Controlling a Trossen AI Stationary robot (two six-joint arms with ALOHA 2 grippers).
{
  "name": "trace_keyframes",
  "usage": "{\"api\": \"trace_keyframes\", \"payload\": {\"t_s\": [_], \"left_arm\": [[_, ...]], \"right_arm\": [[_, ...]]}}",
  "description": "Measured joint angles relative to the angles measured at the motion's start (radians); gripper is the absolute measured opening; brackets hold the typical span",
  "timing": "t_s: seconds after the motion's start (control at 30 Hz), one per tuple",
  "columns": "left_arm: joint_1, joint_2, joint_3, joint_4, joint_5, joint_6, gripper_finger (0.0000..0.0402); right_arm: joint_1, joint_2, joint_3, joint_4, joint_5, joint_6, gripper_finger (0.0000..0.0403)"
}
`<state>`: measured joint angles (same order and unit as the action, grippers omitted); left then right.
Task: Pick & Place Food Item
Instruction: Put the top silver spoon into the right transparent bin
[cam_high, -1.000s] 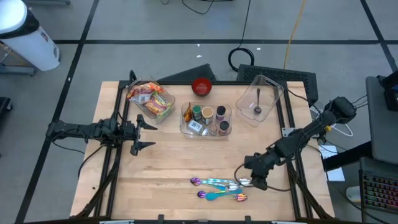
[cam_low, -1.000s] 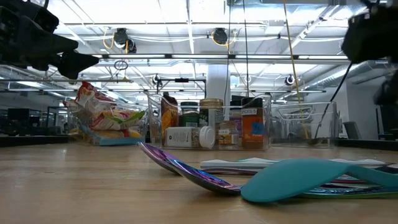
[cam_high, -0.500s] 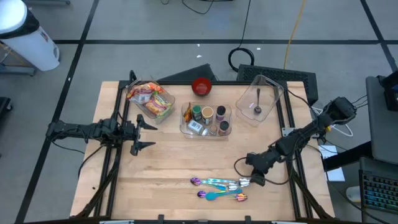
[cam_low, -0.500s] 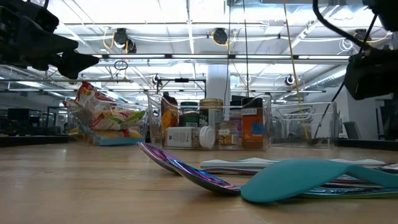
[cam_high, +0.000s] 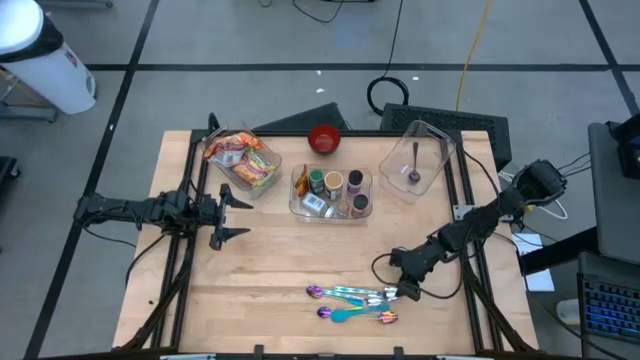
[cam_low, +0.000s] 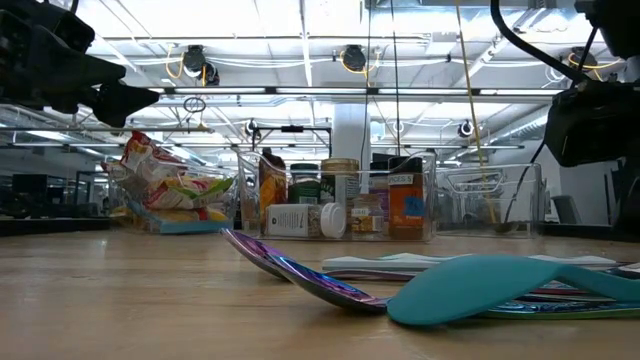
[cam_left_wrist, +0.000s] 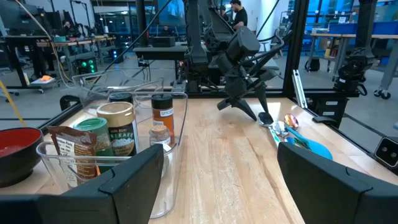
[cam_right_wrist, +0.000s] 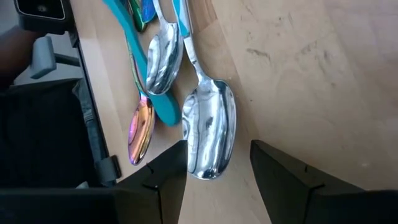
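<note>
The right gripper (cam_high: 408, 292) sits low in the lower right of the high view, at the right end of a cluster of spoons (cam_high: 350, 301) lying near the table's (cam_high: 270, 260) front edge. Its fingers stand apart on either side of a silver spoon's bowl (cam_right_wrist: 208, 134), not closed on it. The left gripper (cam_high: 232, 215) hovers at the left of the table, fingers spread wide and empty. Food packets fill a clear bin (cam_high: 241, 161) at the upper left; jars stand in a clear tray (cam_high: 331, 192) at upper centre, beside a red bowl (cam_high: 324, 139).
</note>
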<state>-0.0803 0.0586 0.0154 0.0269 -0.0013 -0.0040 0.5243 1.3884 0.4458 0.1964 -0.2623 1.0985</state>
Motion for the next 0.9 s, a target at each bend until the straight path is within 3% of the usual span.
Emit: {"api": "trace_keyframes", "payload": {"t_s": [0.23, 0.7, 0.9], "left_arm": [[0.000, 0.000, 0.000, 0.000, 0.000, 0.000, 0.0324], [0.000, 0.000, 0.000, 0.000, 0.000, 0.000, 0.0324], [0.000, 0.000, 0.000, 0.000, 0.000, 0.000, 0.0324]], "right_arm": [[-0.002, 0.001, 0.000, -0.002, 0.000, -0.004, 0.0159], [-0.002, 0.004, -0.002, -0.012, 0.017, -0.013, 0.0014], [-0.008, -0.010, -0.002, -0.007, 0.057, -0.047, 0.0006]]}}
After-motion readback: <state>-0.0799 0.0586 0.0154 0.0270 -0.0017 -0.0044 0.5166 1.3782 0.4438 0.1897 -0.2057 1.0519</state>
